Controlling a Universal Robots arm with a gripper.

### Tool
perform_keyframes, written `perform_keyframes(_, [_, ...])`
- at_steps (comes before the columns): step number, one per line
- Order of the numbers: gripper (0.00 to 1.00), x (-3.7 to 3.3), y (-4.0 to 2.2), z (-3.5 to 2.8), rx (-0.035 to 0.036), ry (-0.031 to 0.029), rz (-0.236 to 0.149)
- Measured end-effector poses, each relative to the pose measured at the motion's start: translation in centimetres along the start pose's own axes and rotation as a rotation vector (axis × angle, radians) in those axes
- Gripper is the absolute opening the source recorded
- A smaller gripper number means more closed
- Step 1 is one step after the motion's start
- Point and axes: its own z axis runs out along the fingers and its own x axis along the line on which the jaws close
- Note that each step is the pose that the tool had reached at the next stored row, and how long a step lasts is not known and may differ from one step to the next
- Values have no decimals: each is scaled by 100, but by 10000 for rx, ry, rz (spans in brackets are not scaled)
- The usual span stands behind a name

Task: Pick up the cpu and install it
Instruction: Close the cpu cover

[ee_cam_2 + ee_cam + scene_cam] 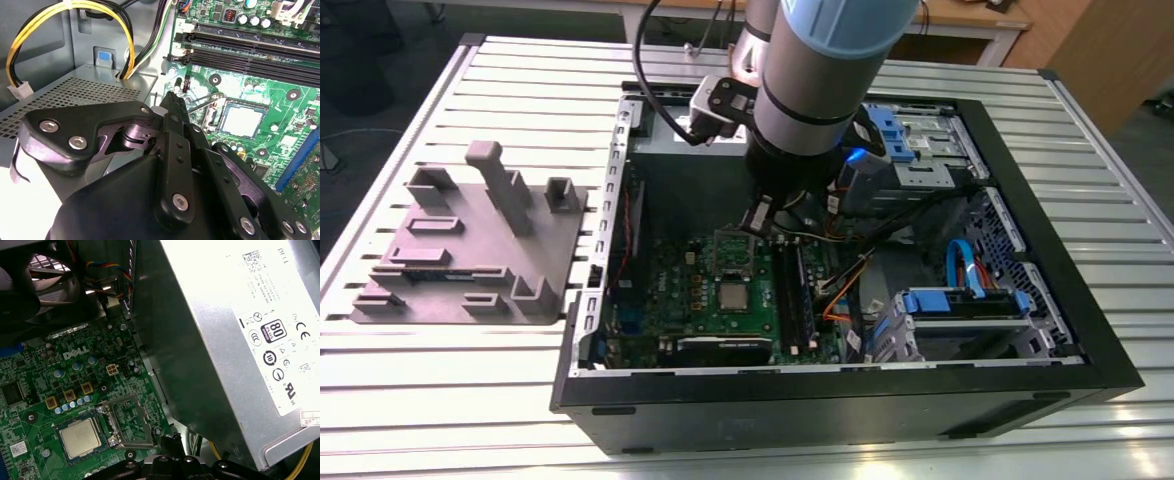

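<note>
A slatted aluminium table carries an open black computer case. In the exterior view a grey moulded fixture with upright pegs and pockets lies at nine o'clock from the case, well apart from the arm.

The cpu lies flat and face up in the socket of the green motherboard, near the board's middle. It is square, so it has no long axis; its edges run parallel to the socket frame. In the first wrist view its top is a pale silver metal plate; in the second it glares bright white with a darker rim. The bare steel socket bracket stands swung up just beside it, with a thin wire lever alongside.

The gripper hangs inside the case at about twelve o'clock from the cpu in the exterior view, apart from it. In the second wrist view its black linked fingers meet in one narrow tip, closed together with nothing between them.

The grey sheet-metal power supply carries a white label of printed marks. Yellow and black cables loop above its perforated face. Long black memory slots run across the board.
</note>
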Motion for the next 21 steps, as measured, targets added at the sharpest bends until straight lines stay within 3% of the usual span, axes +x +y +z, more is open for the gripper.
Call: perform_keyframes(21, [10, 68, -26, -17, 0, 29, -58])
